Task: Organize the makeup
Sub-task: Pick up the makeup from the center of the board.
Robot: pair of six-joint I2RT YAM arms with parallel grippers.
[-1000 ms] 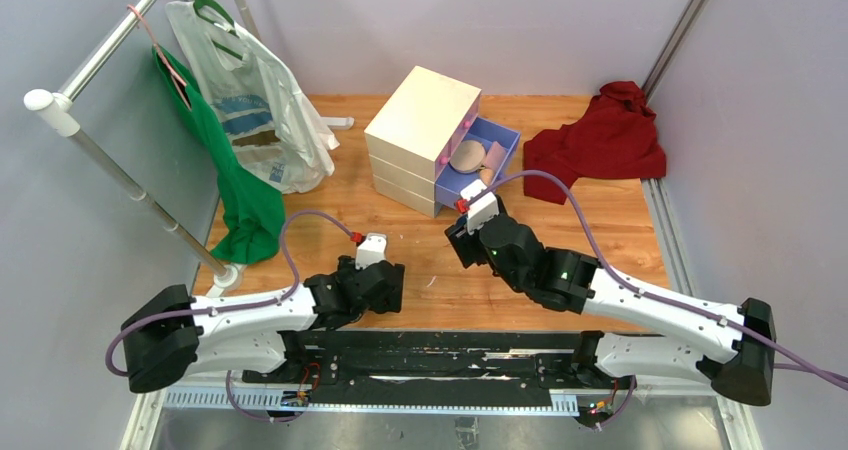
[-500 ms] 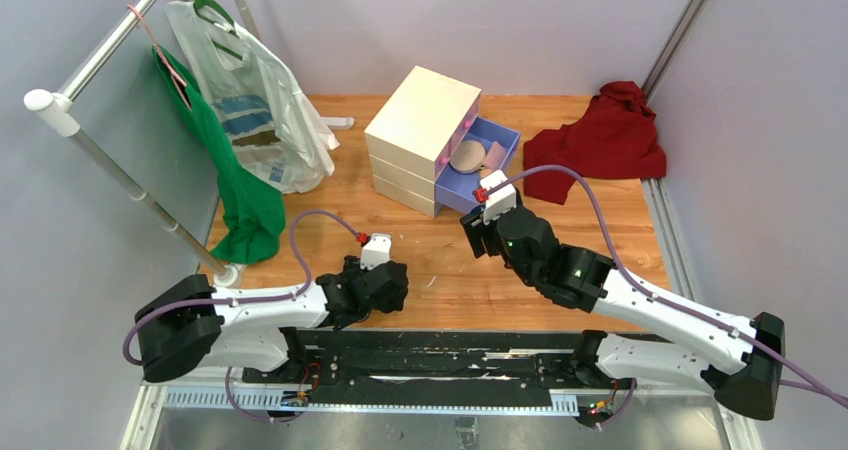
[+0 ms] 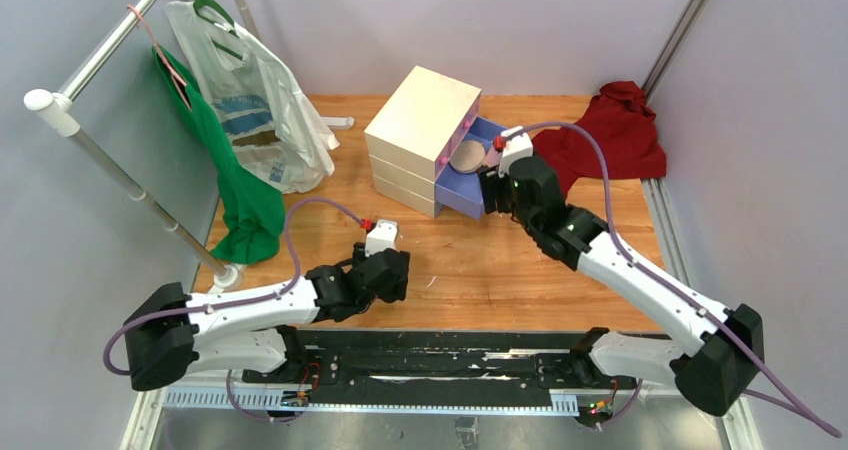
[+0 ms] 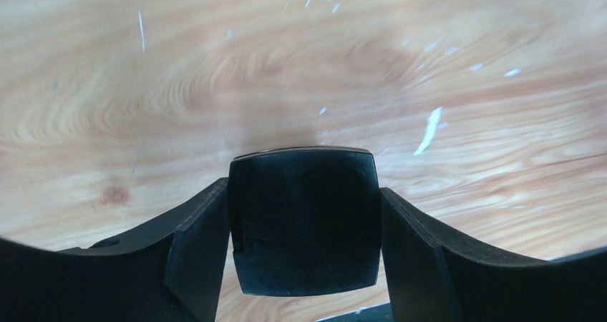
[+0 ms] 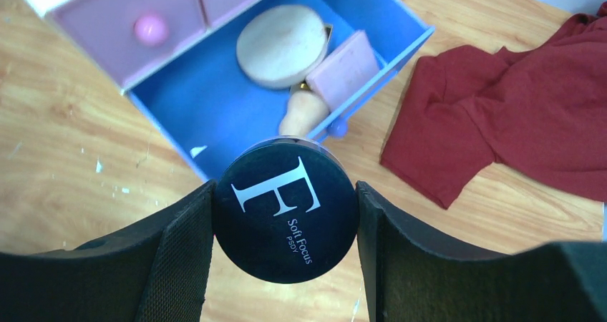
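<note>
right claw (image 5: 285,193) clamped on round navy compact (image 5: 286,222) just by open blue drawer (image 5: 215,114), puff (image 5: 283,46) inside. left claw (image 4: 304,189) clamped on black square compact (image 4: 304,225) over counter (image 4: 215,64).

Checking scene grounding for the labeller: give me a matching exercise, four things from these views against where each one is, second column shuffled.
1. black square compact
2. round navy compact
3. beige round puff
4. red cloth

A. in the open blue drawer
B. clamped in the right gripper
C. on the table, beside the drawer
D. clamped in the left gripper

Pairs: 1-D, 2-B, 3-A, 4-C
</note>
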